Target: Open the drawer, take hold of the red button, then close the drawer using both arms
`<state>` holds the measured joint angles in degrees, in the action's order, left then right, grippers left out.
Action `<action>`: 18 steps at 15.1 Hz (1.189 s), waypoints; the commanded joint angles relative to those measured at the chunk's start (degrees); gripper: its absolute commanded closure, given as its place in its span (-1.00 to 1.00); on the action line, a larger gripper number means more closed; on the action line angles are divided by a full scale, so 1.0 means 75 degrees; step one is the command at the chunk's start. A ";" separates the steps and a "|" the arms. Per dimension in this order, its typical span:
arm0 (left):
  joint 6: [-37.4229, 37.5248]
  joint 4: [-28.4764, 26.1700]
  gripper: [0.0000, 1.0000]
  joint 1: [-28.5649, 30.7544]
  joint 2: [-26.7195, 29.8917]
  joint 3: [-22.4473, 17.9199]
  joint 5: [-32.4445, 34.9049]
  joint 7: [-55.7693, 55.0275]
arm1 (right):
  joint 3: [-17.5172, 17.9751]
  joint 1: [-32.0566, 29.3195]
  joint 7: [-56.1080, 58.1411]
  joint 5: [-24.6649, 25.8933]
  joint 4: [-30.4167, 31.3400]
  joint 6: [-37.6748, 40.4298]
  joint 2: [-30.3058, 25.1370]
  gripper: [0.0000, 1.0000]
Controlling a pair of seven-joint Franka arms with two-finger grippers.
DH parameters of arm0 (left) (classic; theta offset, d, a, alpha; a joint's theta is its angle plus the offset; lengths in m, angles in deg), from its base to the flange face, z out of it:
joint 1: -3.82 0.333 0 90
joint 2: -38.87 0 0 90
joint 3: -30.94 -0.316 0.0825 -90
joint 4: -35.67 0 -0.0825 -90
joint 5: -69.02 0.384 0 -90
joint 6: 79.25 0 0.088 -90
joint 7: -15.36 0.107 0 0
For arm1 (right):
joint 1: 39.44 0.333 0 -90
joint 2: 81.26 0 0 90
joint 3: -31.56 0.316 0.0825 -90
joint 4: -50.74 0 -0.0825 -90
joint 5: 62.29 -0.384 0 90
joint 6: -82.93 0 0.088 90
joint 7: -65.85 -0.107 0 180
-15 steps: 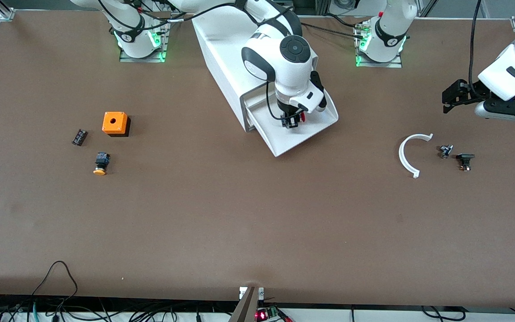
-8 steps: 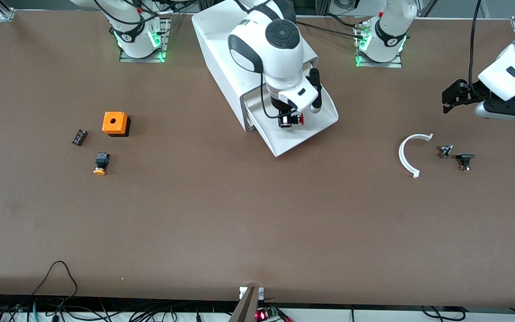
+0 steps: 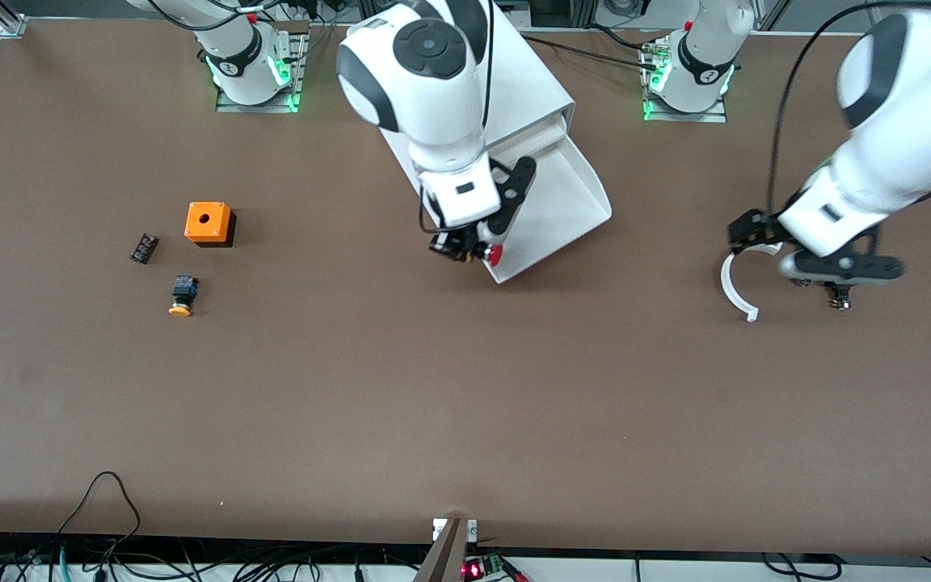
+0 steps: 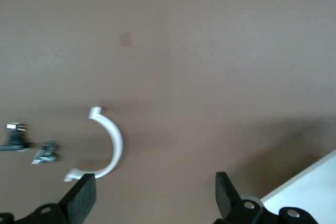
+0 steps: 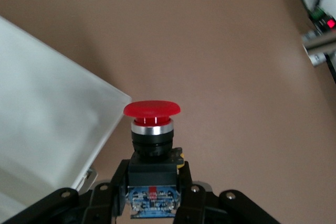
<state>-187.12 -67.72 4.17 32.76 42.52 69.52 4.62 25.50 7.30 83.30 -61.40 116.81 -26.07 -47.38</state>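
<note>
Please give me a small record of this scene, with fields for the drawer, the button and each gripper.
drawer: lowest drawer of the cabinet, pulled out
button: red-capped button, lifted, over the drawer's front corner
right gripper: shut on the button's black body
left gripper: open, holding nothing, over the white arc piece
not yet done: closing the drawer

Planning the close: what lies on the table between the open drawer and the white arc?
Front view: only bare table between drawer and white arc.
</note>
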 commanded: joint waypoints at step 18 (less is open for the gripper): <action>-0.4777 -0.3406 -1.00 -0.1640 -0.0627 0.1935 -0.0054 -0.6463 | -0.0915 -0.2482 -0.3884 -0.0165 0.6466 -0.2265 -0.2324 0.34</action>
<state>-223.00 -89.70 -8.19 24.92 53.78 69.50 -38.82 18.20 -11.58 56.62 -62.09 154.30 -35.36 -59.91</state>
